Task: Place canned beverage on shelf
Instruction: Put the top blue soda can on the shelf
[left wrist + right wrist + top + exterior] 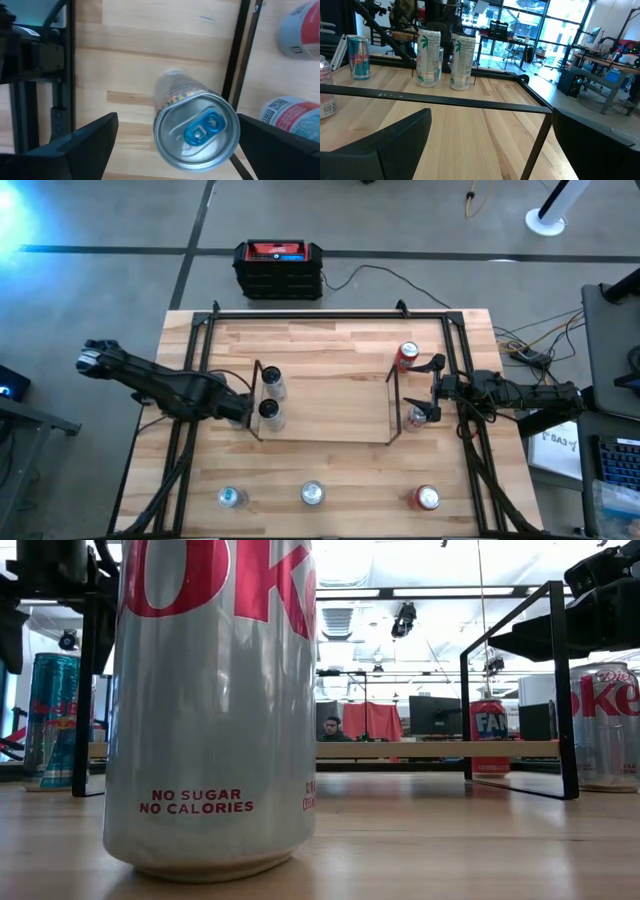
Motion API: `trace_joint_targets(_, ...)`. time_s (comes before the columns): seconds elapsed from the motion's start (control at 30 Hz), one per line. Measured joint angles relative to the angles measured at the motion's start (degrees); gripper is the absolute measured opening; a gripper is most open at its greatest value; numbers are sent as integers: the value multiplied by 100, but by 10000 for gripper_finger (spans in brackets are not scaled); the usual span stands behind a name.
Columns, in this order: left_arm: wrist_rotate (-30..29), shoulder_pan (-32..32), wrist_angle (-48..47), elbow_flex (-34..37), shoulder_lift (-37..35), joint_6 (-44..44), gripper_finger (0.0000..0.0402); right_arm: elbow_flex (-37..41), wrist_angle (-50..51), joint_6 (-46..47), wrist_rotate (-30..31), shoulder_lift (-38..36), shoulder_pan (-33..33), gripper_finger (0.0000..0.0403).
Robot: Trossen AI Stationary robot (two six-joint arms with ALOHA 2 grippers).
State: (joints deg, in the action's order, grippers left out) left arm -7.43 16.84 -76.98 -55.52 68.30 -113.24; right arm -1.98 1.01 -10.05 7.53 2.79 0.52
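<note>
The shelf [325, 405] sat mid-table, with two cans [271, 398] standing at its left end; the left gripper [240, 408] hovered just beside them, its claw spread wide, and its wrist camera looked down on a blue-tabbed can [196, 131] between the fingers; the right gripper [436, 388] waited at the shelf's right end, claw wide and empty, between a red can [407, 356] and a silver can [416, 418]; three more cans [313, 495] lined the table's near edge.
</note>
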Motion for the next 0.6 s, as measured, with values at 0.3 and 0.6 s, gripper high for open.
trace_joint_targets(0.3,95,0,76,71,-71,12,377,0,-1,-2,0,0,0,398)
trace_joint_targets(0.6,-109,0,183,71,-59,187,364,0,-1,-2,0,0,0,398)
